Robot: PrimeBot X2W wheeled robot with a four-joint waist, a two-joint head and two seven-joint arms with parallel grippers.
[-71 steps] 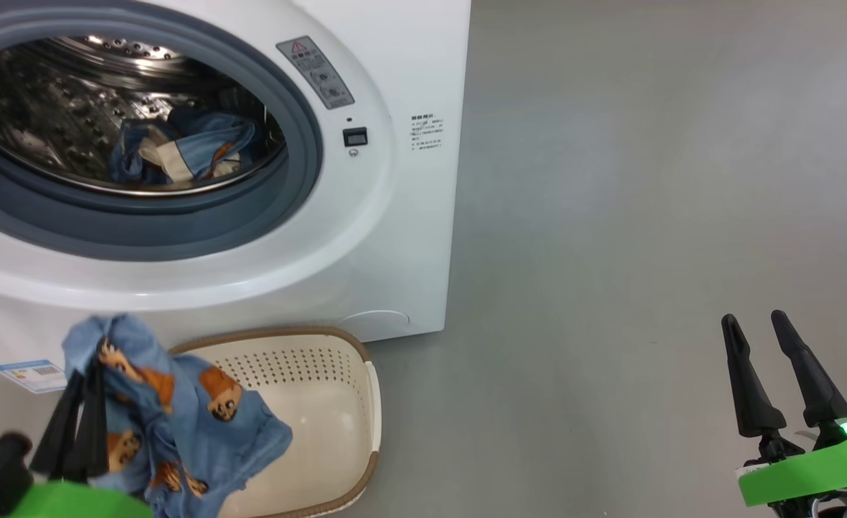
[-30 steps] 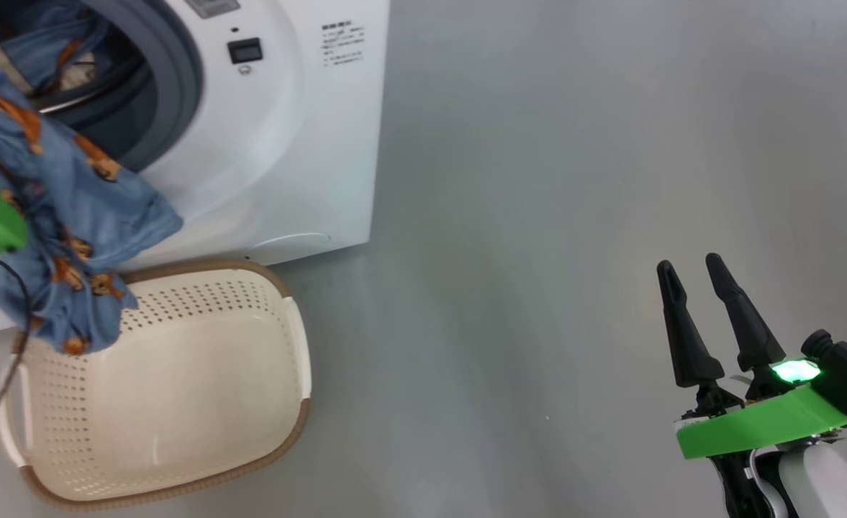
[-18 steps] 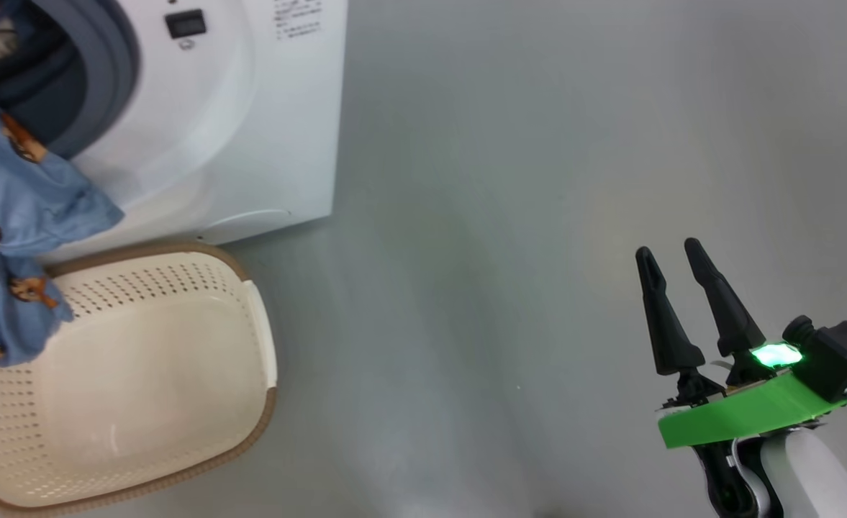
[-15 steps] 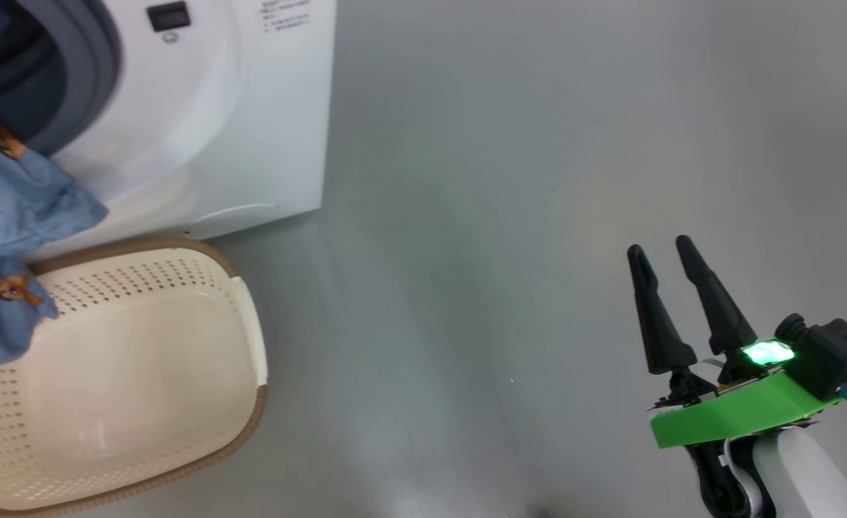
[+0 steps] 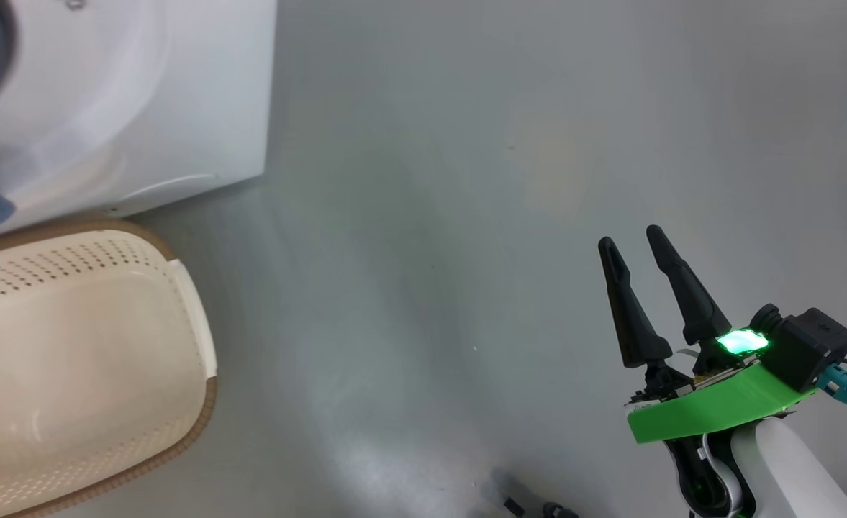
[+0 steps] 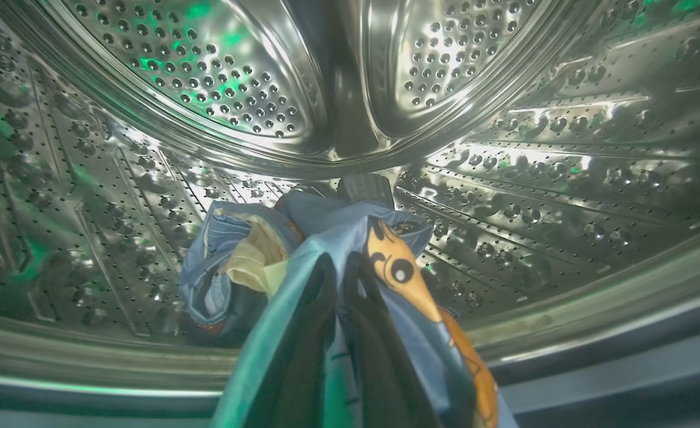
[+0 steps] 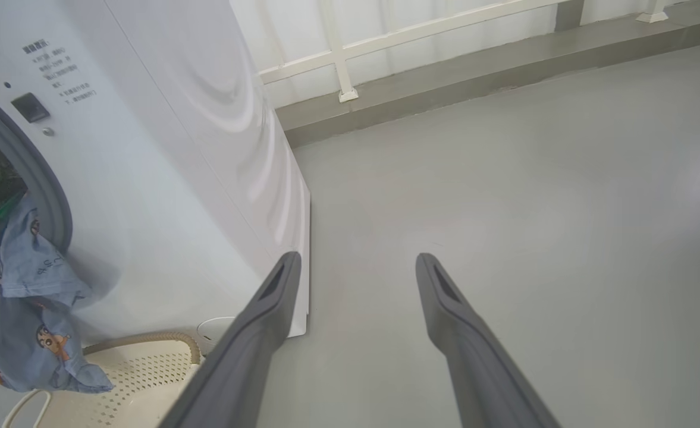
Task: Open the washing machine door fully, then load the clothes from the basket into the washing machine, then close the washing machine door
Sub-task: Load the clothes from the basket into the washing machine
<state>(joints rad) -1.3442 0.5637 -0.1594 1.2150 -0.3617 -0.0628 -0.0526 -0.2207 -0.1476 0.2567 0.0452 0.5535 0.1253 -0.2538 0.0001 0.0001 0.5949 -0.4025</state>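
- Right gripper [image 5: 630,239] low at the near right, over bare grey floor [image 5: 430,216]. Long dark fingers spread wide, nothing between them.
- Left gripper [image 6: 341,264] clenched on the clothes [image 6: 397,267]. Fingers [image 6: 317,309] pressed together and wrapped in light blue cloth with an orange cartoon print.
- Basket [image 5: 191,338] on the floor at the near left, directly in front of the washing machine [image 5: 142,108]. Cream perforated walls, brown rim, one white handle facing the right gripper's side.
- A corner of the blue cloth at the left edge of the head view, between the basket's rim and the machine's white front.
- In the right wrist view, the held garment hangs out of the machine's mouth past the grey gasket [image 7: 49,190], with its lower end above the basket's far rim. Hard to tell whether cloth and rim touch.
- Farther in, the gripped end sits inside the perforated steel drum [image 6: 504,178].
- Second bundle [image 6: 237,267], blue with pale parts, on the drum bottom just beyond the fingertips.
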